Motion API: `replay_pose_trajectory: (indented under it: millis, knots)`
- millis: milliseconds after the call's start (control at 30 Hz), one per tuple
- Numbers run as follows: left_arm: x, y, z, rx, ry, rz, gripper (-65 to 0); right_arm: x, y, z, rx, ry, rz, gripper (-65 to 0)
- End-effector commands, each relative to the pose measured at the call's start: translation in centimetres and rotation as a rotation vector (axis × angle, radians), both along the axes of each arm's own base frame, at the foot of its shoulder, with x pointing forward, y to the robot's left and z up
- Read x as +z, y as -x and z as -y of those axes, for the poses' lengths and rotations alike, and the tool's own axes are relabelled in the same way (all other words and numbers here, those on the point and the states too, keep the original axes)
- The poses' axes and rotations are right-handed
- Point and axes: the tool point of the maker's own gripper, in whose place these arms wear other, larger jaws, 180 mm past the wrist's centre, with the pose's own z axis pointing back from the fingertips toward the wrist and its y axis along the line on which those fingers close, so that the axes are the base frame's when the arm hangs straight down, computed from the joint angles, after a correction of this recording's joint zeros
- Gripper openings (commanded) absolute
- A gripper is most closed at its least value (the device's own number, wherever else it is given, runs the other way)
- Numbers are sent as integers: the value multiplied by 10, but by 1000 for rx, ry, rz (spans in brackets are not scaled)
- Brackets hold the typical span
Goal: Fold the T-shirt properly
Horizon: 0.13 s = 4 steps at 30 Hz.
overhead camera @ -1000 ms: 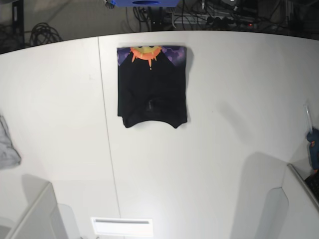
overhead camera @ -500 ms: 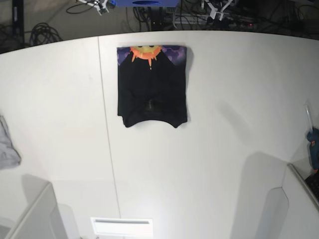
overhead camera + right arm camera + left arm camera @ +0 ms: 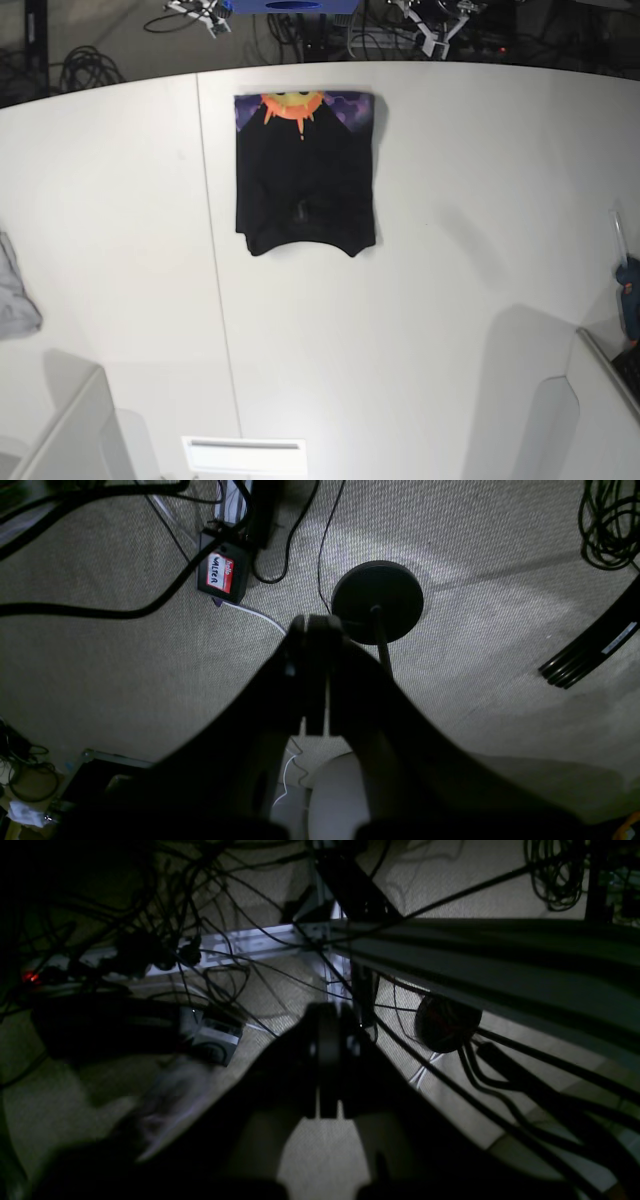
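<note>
T-shirt (image 3: 305,172): folded rectangle, upper centre of table (image 3: 450,250), unmoved. Left gripper (image 3: 437,22) and right gripper (image 3: 197,12), newly appearing at top edge beyond table, jaws together, empty. Fold judged complete.

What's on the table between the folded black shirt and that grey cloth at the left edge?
Nothing but bare white table and a thin seam line, as the base view shows, between the T-shirt and the grey cloth.

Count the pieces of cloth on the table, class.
2: the T-shirt, folded at the table's far middle, and a grey cloth at the left edge, partly cut off. Others may lie out of view.
</note>
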Motion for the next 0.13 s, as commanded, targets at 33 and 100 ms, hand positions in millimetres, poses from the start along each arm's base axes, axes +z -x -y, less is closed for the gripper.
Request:
replay_pose_trajectory:
  millis: [33,100]
  knots:
    - [2,-8,-1,-3,5,32,-650,0,2,6,0,7,-2,-650]
    - [2,-7,0,-4,5,31,-650,0,2,7,1,9,0,-650]
